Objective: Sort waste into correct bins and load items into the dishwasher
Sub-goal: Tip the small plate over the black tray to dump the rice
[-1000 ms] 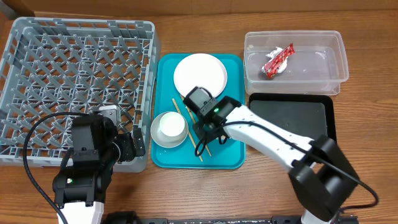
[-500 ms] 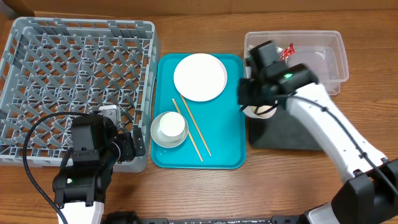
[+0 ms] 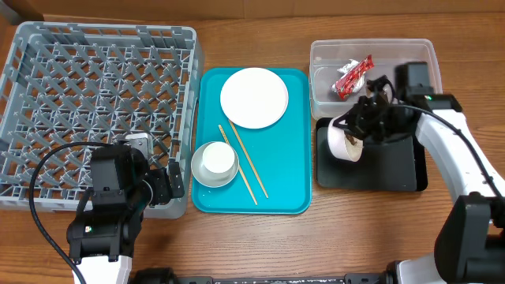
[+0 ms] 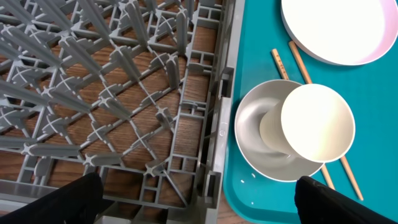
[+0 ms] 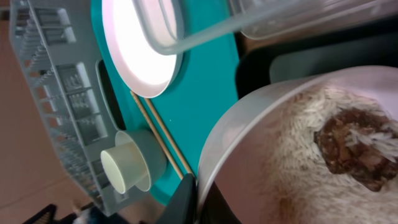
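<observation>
My right pincer grips the small dish by its rim, tipped over the black tray. I should tilt it further, slowly and low, so the rice and brown lump slide in, not onto the surface

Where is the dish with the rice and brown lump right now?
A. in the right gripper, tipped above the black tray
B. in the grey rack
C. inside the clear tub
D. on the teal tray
A: the right gripper grips the small dish, tilted over the black tray, with rice and brown lump inside.
</observation>
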Robot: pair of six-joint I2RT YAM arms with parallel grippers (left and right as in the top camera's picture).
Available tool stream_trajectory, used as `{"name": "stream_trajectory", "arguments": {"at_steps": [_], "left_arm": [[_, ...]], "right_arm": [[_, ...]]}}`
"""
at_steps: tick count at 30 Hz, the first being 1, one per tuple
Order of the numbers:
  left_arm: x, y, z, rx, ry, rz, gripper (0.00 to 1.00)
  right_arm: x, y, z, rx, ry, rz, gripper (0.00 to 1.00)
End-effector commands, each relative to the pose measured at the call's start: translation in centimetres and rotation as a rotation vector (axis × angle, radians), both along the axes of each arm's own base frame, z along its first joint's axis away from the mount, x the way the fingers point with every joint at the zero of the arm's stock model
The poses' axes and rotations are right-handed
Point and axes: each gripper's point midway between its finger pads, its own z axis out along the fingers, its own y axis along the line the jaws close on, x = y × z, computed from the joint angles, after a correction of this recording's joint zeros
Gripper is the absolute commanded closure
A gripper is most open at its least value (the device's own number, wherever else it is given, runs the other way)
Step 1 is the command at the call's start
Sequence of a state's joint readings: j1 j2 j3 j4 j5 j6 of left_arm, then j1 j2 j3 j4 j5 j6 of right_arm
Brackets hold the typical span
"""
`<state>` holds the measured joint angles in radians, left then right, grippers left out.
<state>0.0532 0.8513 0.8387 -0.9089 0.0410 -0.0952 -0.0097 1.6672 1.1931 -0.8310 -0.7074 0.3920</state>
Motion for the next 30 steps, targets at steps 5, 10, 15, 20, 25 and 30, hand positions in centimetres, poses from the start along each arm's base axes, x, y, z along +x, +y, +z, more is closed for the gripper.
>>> {"name": "stream_trajectory", "arguments": {"at_steps": [5, 10, 15, 20, 25, 30], "left_arm": [[0.4, -0.1, 1.1, -0.005, -0.032, -0.007, 0.0], [0.4, -0.1, 1.1, -0.005, -0.032, -0.008, 0.0], [0.4, -0.1, 1.1, -0.005, -0.032, -0.008, 0.0], [0.4, -0.2, 1.1, -0.009, -0.032, -0.011, 0.0], [0.4, -0.4, 1.1, -0.019, -0.033, -0.019, 0.0], [0.4, -0.4, 1.1, -0.019, -0.033, -0.019, 0.0]], "right_arm": [[-1.3, -1.5, 2.9, 0.45, -0.034, -0.037, 0.96], [-2.0, -4.2, 4.5, 0.64, -0.05, -0.102, 0.96], [-2.2, -6.4, 5.9, 0.741, -0.084, -0.15, 0.96], [-2.3, -7.4, 7.3, 0.839, -0.065, -0.176, 0.96], [-2.2, -7.6, 7.3, 0.861, -0.004, -0.204, 0.96], [-2.0, -7.7, 7.4, 0.862, -0.002, -0.204, 0.96]]}}
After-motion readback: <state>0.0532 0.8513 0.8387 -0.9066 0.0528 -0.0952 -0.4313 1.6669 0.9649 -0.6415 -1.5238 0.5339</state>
